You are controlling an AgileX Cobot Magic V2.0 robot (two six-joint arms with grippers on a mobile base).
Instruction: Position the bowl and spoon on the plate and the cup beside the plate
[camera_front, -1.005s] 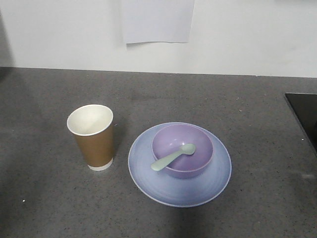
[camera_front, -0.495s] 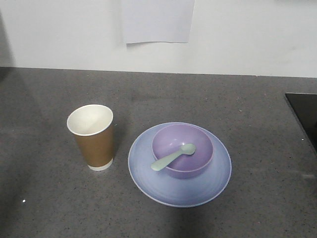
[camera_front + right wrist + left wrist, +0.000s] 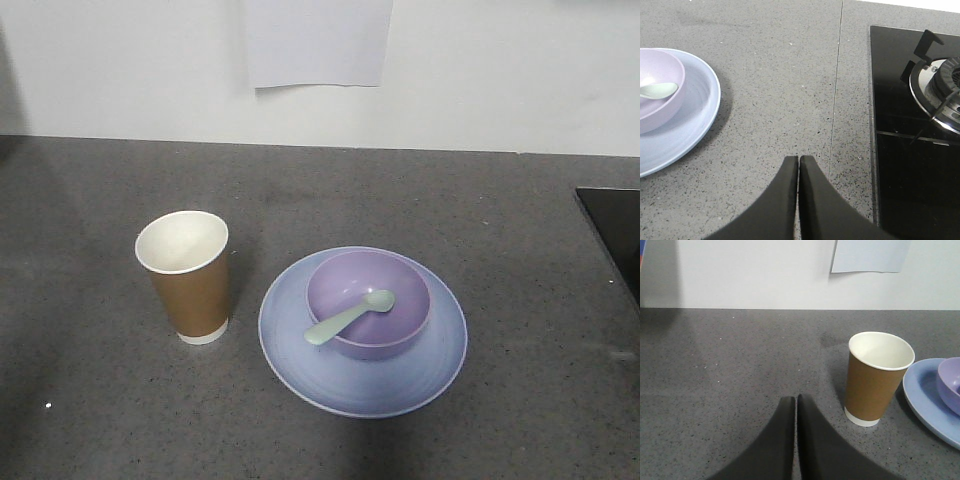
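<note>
On the grey counter lies the pale blue plate [image 3: 300, 335], and the lavender bowl [image 3: 345, 275] stands on it. The mint-green spoon [image 3: 349, 316] rests in the bowl, its handle over the front-left rim. Just left of the plate stands the brown paper cup [image 3: 190, 277], upright and apart from it. My left gripper [image 3: 796, 399] is shut on nothing, in front of and left of the cup [image 3: 875, 377]. The right gripper [image 3: 799, 159] is likewise shut and holds nothing; it sits right of the plate [image 3: 695, 112], where the bowl [image 3: 655, 107] and spoon [image 3: 659, 89] show. Neither gripper appears in the front view.
A black gas hob [image 3: 912, 130] with a burner [image 3: 942, 92] is set into the counter at the right; its corner [image 3: 615, 230] shows in the front view. A white wall with a taped sheet of paper [image 3: 318, 42] closes off the back.
</note>
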